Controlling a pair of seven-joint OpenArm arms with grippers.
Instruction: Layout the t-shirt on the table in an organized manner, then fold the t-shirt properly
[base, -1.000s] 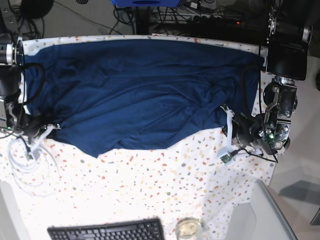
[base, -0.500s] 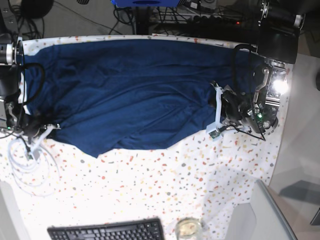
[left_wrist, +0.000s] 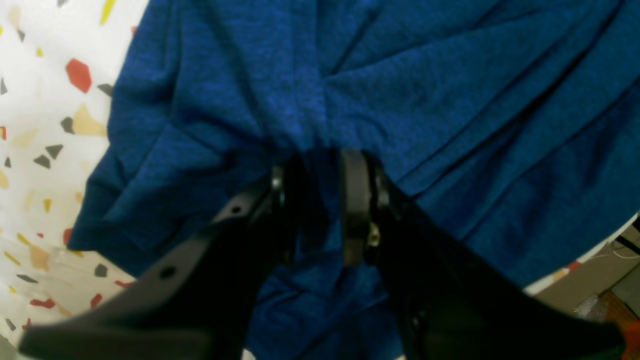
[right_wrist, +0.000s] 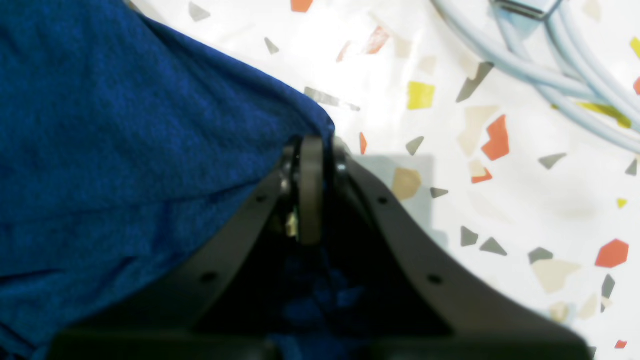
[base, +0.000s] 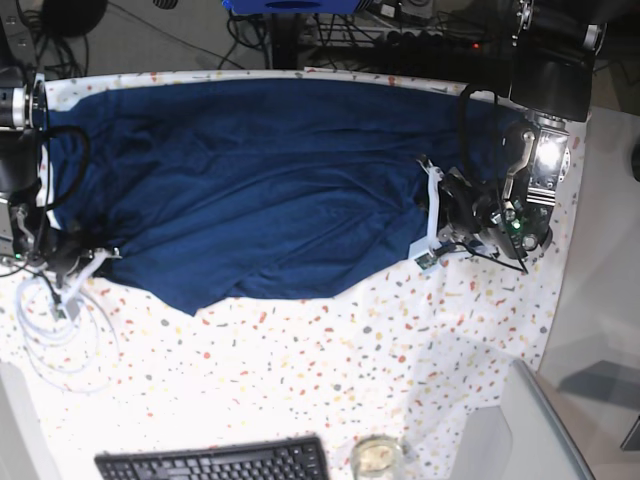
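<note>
Half laid out at best: we see the t-shirt (base: 260, 185) spread wide but creased across the table (base: 330, 380), no fold made. Our right gripper (right_wrist: 312, 150), at nine o'clock, pinches its corner tight; our left gripper (left_wrist: 320, 165), at three o'clock, straddles a fabric ridge, jaws slightly apart.

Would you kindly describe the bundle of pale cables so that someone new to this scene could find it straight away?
Start from the speckled table and the navy t-shirt spread across its far half. Follow the shirt's near edge to the base view's left end, where the right gripper pinches its corner. Just below lies the bundle of pale cables, looped loosely on the table: the only light, thin, curving thing there.
</note>
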